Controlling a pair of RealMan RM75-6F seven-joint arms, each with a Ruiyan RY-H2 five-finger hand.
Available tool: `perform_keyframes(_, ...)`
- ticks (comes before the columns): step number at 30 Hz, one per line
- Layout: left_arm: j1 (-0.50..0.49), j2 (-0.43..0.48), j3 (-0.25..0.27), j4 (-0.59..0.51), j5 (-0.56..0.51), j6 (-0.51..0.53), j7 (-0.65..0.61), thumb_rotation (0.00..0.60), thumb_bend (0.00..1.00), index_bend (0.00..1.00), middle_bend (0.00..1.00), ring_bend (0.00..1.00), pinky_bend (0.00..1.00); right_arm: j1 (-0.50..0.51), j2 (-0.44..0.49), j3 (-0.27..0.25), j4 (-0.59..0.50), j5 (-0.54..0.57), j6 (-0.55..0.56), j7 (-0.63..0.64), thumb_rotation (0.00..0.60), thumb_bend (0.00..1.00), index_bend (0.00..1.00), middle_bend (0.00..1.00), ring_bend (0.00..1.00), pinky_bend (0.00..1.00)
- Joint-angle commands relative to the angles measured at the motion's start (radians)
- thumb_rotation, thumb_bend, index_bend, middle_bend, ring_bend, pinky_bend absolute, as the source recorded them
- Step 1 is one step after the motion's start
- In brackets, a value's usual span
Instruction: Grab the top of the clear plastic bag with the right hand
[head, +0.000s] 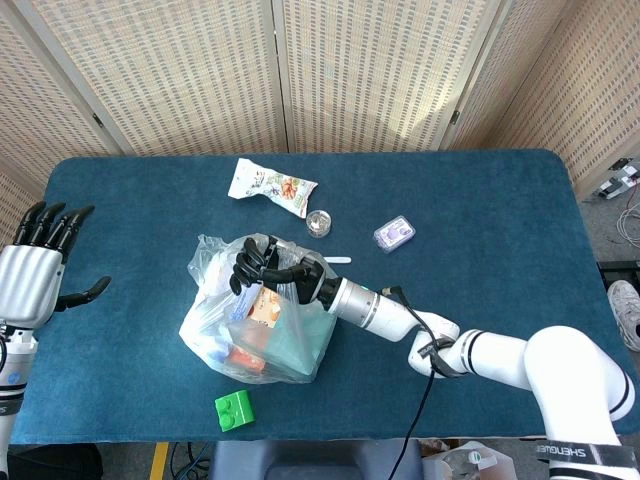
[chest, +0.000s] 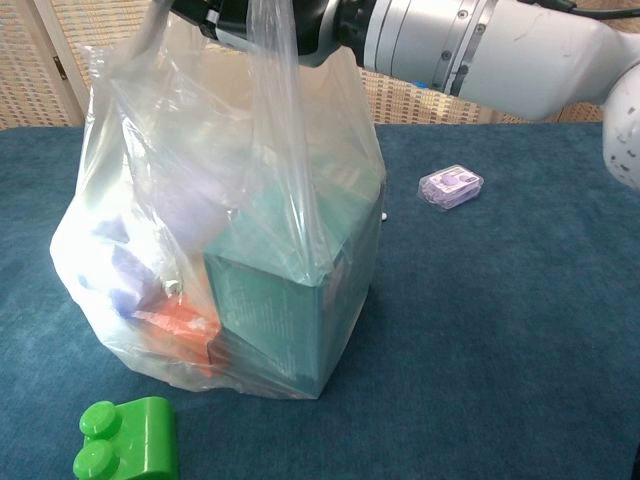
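A clear plastic bag (head: 255, 325) (chest: 230, 230) stands on the blue table, holding a teal box (chest: 290, 290), an orange item (chest: 180, 330) and a purple item. My right hand (head: 268, 268) (chest: 290, 20) grips the bunched top of the bag and pulls the plastic taut upward. In the chest view the hand is mostly cut off by the top edge. My left hand (head: 35, 265) hovers open at the far left table edge, well away from the bag.
A green brick (head: 234, 410) (chest: 125, 440) lies in front of the bag. Behind it lie a snack packet (head: 270, 186), a small round tin (head: 320, 222), a white stick (head: 335, 260) and a purple case (head: 394, 234) (chest: 451, 186).
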Motion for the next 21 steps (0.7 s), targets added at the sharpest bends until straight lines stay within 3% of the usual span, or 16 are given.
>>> perform_keyframes(1, 0.012, -0.013, 0.007, 0.02, -0.01, -0.004, -0.003, 0.6, 0.16, 0.11, 0.17, 0.08, 0.03, 0.005, 0.009, 0.003, -0.007, -0.002, -0.006, 0.014, 0.6, 0.14, 0.72, 0.72, 0.61, 0.55)
perform_keyframes(9, 0.046, -0.095, 0.022, 0.128, -0.018, 0.014, -0.019, 0.6, 0.16, 0.11, 0.17, 0.08, 0.03, 0.019, 0.051, 0.025, -0.04, 0.012, -0.032, 0.022, 0.6, 0.27, 0.75, 0.75, 0.64, 0.6)
perform_keyframes(21, 0.105, -0.131, 0.041, 0.184, -0.061, 0.015, -0.021, 0.6, 0.16, 0.11, 0.17, 0.08, 0.03, 0.025, 0.118, 0.064, -0.091, 0.021, -0.037, 0.025, 0.6, 0.29, 0.77, 0.76, 0.65, 0.61)
